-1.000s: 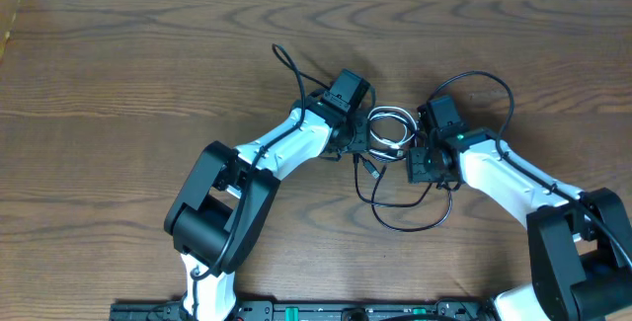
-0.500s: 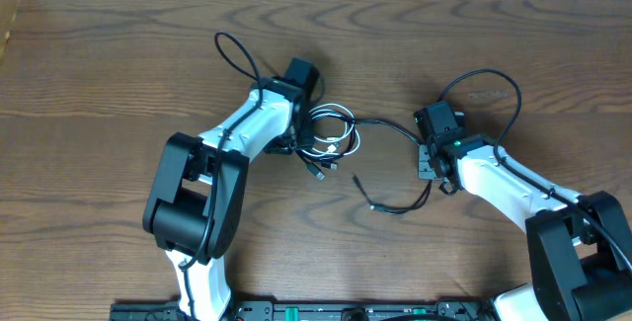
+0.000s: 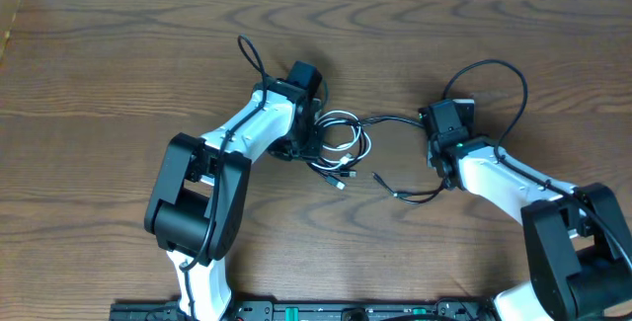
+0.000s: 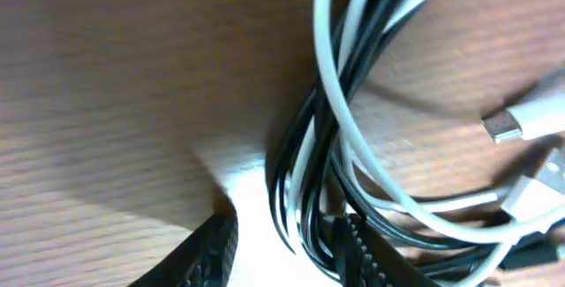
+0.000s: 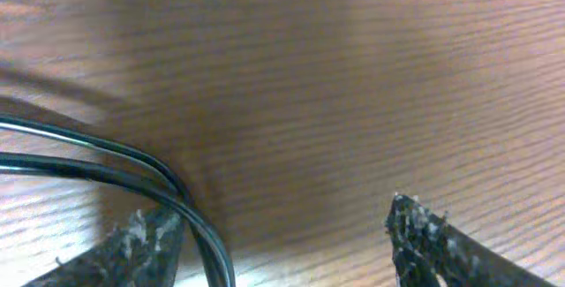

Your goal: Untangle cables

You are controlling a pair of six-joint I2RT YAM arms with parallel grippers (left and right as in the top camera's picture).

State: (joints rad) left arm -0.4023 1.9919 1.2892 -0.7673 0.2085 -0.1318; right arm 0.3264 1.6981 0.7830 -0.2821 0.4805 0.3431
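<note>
Cables (image 3: 341, 143) lie in a loose black-and-white coil near the middle of the table (image 3: 118, 64), well away from every edge; 2 black strands run right from the coil to the right gripper (image 5: 282, 225), whose fingers stand spread wide, with 2 black lines passing just beside one finger; the left gripper (image 4: 282, 252) has the bundle between its fingers, touching one, but whether it is pinched I cannot tell; a white plug (image 4: 521, 124) lies beside the bundle

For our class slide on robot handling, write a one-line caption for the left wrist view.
Close-up: white cable and black cables bunched within the left tool, on a wooden table.
</note>
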